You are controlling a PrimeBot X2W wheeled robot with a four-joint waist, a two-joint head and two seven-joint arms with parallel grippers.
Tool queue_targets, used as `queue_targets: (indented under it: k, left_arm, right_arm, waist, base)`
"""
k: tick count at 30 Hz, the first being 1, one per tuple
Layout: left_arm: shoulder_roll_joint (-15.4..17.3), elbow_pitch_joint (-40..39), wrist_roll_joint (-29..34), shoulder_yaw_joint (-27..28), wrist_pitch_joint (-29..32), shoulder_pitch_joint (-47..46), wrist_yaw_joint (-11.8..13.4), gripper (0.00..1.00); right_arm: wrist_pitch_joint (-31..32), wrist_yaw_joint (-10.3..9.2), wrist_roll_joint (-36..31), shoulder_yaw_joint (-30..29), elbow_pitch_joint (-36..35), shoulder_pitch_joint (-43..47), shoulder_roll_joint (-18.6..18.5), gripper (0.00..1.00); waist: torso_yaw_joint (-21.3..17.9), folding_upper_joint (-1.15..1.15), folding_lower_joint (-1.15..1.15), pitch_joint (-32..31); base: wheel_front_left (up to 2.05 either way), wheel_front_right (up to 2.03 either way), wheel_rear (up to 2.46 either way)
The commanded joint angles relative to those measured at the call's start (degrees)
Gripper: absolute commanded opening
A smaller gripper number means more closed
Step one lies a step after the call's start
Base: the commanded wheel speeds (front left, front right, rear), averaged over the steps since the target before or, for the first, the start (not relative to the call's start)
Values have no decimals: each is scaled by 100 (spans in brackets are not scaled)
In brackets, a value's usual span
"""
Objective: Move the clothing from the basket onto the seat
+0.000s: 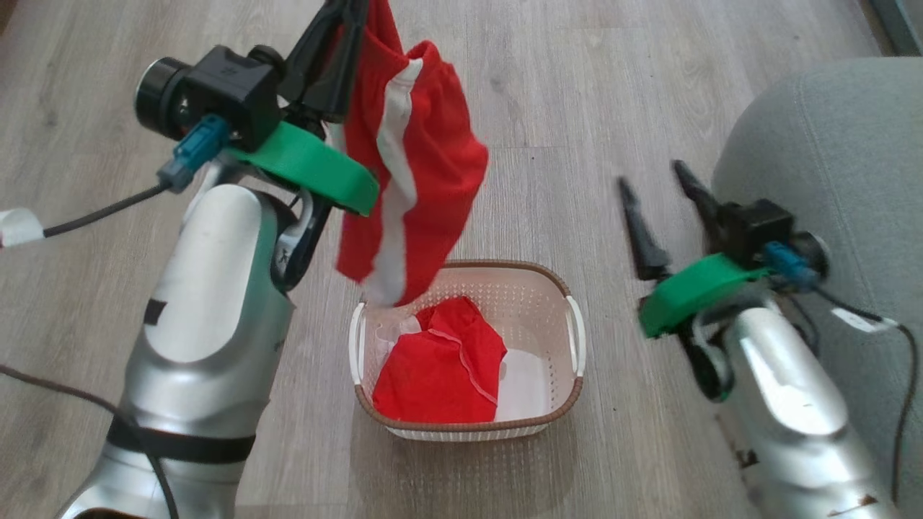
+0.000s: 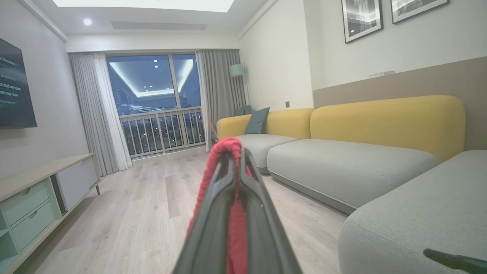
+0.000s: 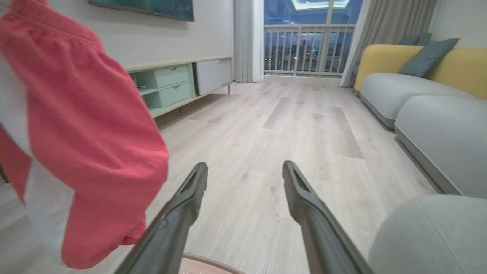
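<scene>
Wooden floor (image 1: 613,72) — left hand (image 2: 235,154) grips hanging clothing (image 1: 418,166), top cropped in head view.

One red, white-striped garment (image 1: 425,158) hangs above the cream basket (image 1: 537,310); a second garment (image 1: 440,367) lies inside, grey seat (image 1: 829,130) nearby

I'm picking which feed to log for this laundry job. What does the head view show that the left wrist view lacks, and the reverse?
Head view's own: the basket on the floor, seen from above, with a second garment lying in it. Left wrist view's own: the room ahead, with a yellow-backed sofa, a balcony window and a cabinet. Shared: the left gripper shut on the lifted garment, the grey seat and the wooden floor.
</scene>
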Motion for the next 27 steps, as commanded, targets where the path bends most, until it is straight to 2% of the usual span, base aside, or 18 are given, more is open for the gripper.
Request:
queue_targets:
  k: [1, 8, 12, 20, 27]
  left_arm:
    - [136, -252, -32, 108, -29, -291, -6, 0]
    - [95, -241, -98, -79, -29, -270, -6, 0]
    - [71, -234, -139, -191, -29, -278, -6, 0]
    - [44, -345, -271, -536, -29, -326, -6, 0]
    - [39, -451, -612, -1098, -29, -376, 67, 0]
  right_arm:
    - [-30, -1, 133, 412, -343, -167, 99, 100]
    - [-30, -1, 641, 1900, -785, -680, 148, 100]
    - [-30, -1, 850, 2442, -798, -1024, 181, 100]
    - [-30, -1, 1036, 2837, -562, -1505, 198, 100]
    - [-31, -1, 1296, 2980, 239, -1509, 200, 100]
  waist:
    - [17, 0, 1, 4]
    - [138, 0, 1, -6]
    - [254, 0, 1, 18]
    - [501, 0, 1, 56]
    - [745, 0, 1, -12]
  base:
    - [0, 0, 0]
    - [0, 0, 0]
    - [0, 0, 0]
    - [0, 0, 0]
    - [0, 0, 0]
